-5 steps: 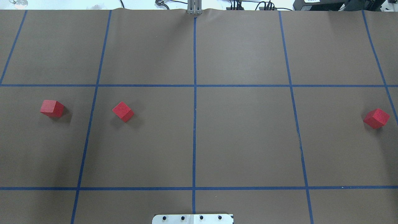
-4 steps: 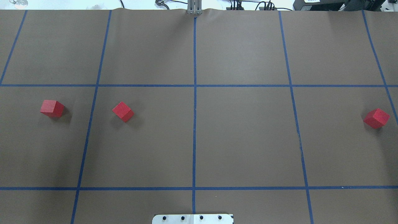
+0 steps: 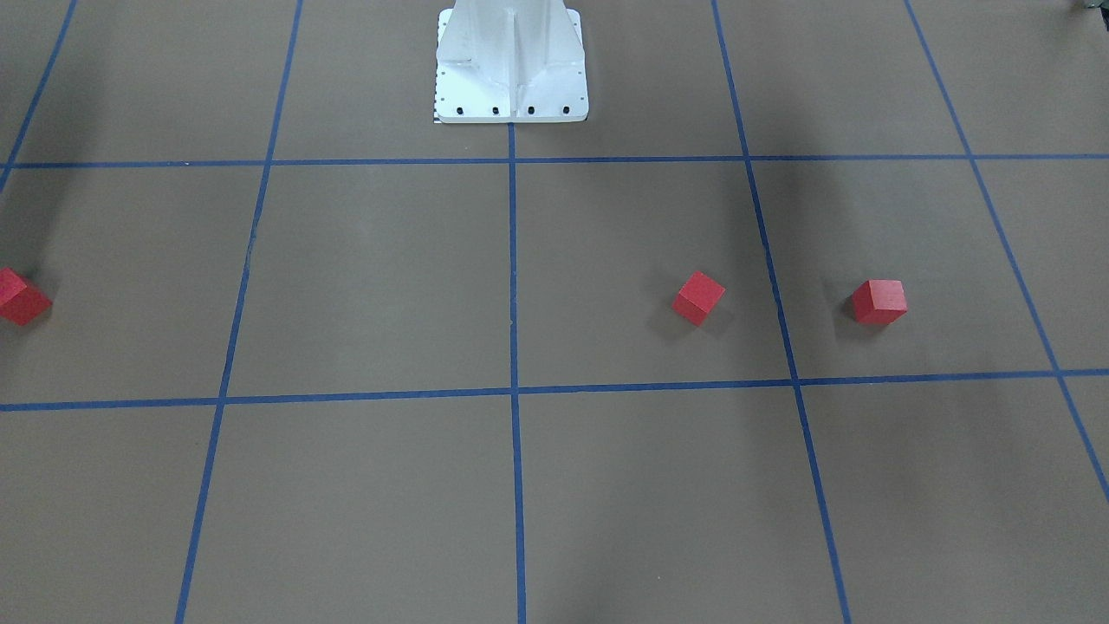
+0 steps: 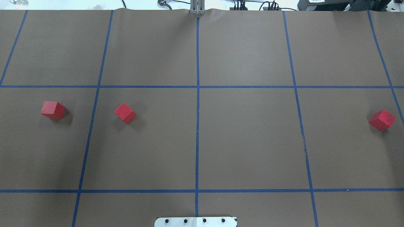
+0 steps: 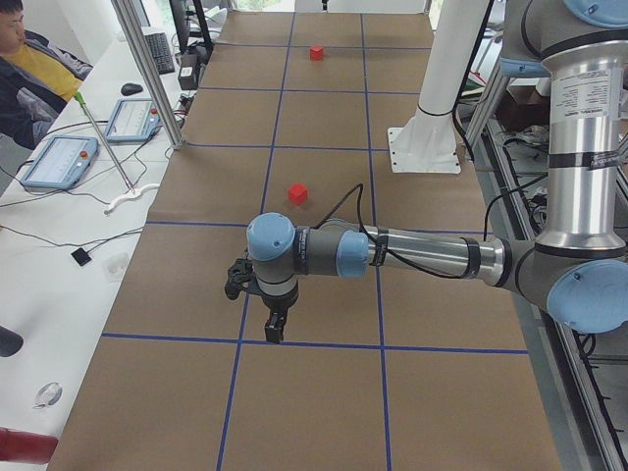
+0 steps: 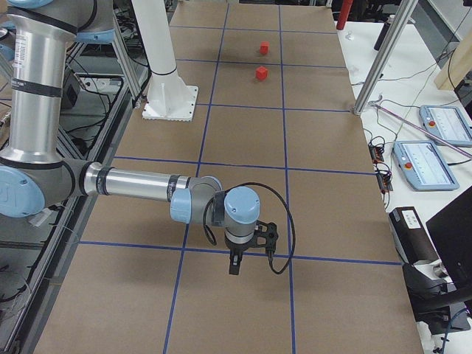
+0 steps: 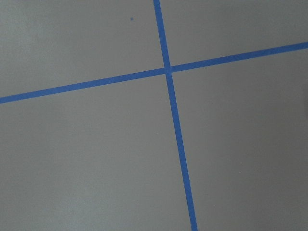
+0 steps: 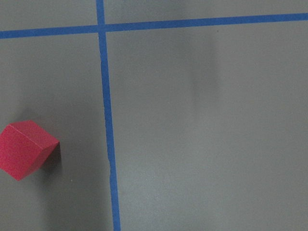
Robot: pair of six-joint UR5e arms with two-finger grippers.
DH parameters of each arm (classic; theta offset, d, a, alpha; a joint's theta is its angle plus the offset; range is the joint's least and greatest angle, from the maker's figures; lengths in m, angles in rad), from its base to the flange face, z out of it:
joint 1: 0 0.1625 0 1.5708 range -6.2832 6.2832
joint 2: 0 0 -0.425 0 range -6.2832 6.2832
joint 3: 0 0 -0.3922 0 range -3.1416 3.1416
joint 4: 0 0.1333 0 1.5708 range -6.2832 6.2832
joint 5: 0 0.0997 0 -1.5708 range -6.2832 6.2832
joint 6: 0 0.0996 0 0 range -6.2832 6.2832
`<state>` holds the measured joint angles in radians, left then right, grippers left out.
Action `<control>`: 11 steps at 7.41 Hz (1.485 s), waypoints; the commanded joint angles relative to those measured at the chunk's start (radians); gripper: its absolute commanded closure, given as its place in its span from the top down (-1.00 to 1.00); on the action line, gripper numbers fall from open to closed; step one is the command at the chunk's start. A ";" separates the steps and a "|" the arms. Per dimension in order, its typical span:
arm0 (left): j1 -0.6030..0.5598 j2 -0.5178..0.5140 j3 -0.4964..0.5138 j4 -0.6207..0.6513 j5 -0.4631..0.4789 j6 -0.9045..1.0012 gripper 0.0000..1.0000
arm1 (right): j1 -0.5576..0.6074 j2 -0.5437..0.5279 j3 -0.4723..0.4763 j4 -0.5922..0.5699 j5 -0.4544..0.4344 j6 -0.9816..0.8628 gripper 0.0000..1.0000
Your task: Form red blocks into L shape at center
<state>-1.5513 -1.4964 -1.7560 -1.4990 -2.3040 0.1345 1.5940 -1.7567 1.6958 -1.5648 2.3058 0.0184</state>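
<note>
Three red blocks sit apart: two left of the middle tape line, one far right. We judge no L begun. Left gripper and right gripper hang clear, likely staged; finger state we cannot tell.

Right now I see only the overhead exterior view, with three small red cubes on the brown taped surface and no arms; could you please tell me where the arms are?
Observer: The left claw hangs high, pointing down over the brown paper surface, outside your frame.
Operator: Does its wrist camera show a cube?
Observer: No, only a blue tape crossing.
Operator: And the right arm's wrist camera?
Observer: It shows one small matte red cube beside a blue tape line, not touching it.
</note>
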 commanded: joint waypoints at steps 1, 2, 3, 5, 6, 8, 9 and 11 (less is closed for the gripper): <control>0.000 -0.011 -0.028 -0.004 -0.011 -0.018 1.00 | 0.000 0.009 0.013 0.059 0.003 0.002 0.99; 0.000 -0.015 -0.051 -0.006 -0.011 -0.019 1.00 | 0.000 0.019 0.005 0.216 0.003 0.005 0.99; 0.000 -0.028 -0.059 -0.007 -0.011 -0.016 1.00 | 0.000 0.019 -0.007 0.350 -0.003 0.009 0.99; 0.002 -0.102 -0.028 -0.155 -0.008 -0.019 1.00 | -0.002 0.064 -0.043 0.402 0.004 0.015 0.99; 0.002 -0.122 -0.002 -0.221 -0.012 -0.018 1.00 | -0.002 0.074 -0.068 0.404 0.003 0.017 0.99; 0.002 -0.125 0.016 -0.268 -0.012 -0.024 1.00 | -0.043 0.074 -0.097 0.461 0.044 0.015 0.99; 0.002 -0.122 0.016 -0.299 -0.012 -0.026 1.00 | -0.115 0.071 -0.113 0.524 0.053 0.034 0.99; 0.004 -0.113 0.023 -0.333 -0.012 -0.033 1.00 | -0.294 0.103 -0.120 0.537 0.034 0.063 0.98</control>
<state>-1.5483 -1.6130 -1.7372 -1.8137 -2.3163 0.1061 1.4001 -1.6722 1.5812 -1.0439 2.3532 0.0709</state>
